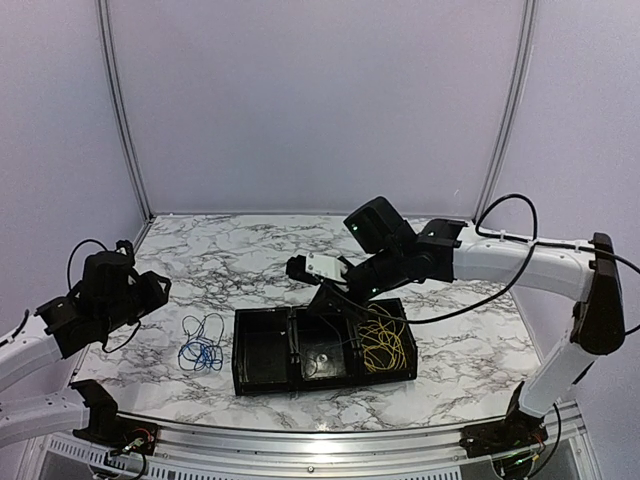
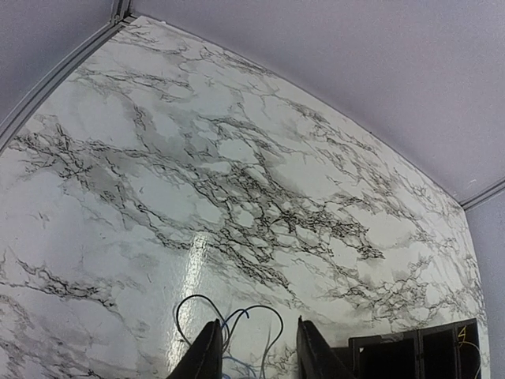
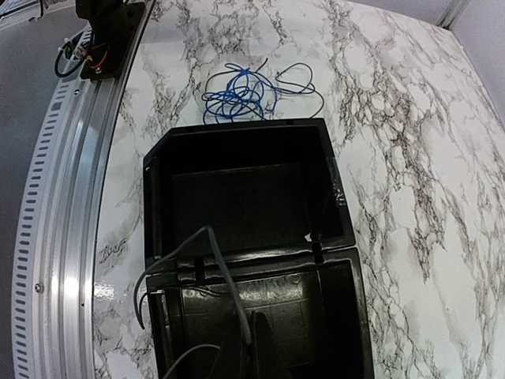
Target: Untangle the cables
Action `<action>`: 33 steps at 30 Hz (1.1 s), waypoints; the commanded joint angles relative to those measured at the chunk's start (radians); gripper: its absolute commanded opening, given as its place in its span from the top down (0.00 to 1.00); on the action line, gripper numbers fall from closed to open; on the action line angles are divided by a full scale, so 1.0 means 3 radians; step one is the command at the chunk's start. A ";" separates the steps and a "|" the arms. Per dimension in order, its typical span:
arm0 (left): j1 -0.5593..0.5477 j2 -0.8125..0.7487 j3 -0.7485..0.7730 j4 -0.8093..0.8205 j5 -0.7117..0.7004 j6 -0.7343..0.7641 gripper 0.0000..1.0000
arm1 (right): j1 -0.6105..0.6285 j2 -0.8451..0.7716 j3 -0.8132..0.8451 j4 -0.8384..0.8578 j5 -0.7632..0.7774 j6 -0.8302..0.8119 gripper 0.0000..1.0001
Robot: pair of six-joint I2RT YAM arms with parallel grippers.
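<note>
Grey cable in the right tool — blue cable beyond the tray

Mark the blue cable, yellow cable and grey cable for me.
blue cable (image 3: 235, 99): right wrist view, dense middle of the coil.
yellow cable (image 1: 385, 345): top external view, middle of the bundle.
grey cable (image 3: 223, 272): right wrist view, right leg of the arched strand.

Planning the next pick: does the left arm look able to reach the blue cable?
Probably yes: the blue cable lies on the table just ahead of the spread left fingers, with nothing between.
</note>
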 commanded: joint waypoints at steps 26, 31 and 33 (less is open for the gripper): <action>0.0018 0.0016 -0.0136 -0.0071 -0.0127 -0.0198 0.64 | 0.0371 0.0629 0.0714 0.0051 0.0102 -0.0165 1.00; 0.0018 0.0020 -0.0148 -0.0054 -0.0119 -0.0188 0.64 | 0.0316 0.0559 0.0542 0.0080 0.0126 -0.0175 1.00; 0.0018 0.0020 -0.0150 -0.0048 -0.0116 -0.0178 0.64 | 0.0269 0.0511 0.0445 0.0104 0.0104 -0.0148 1.00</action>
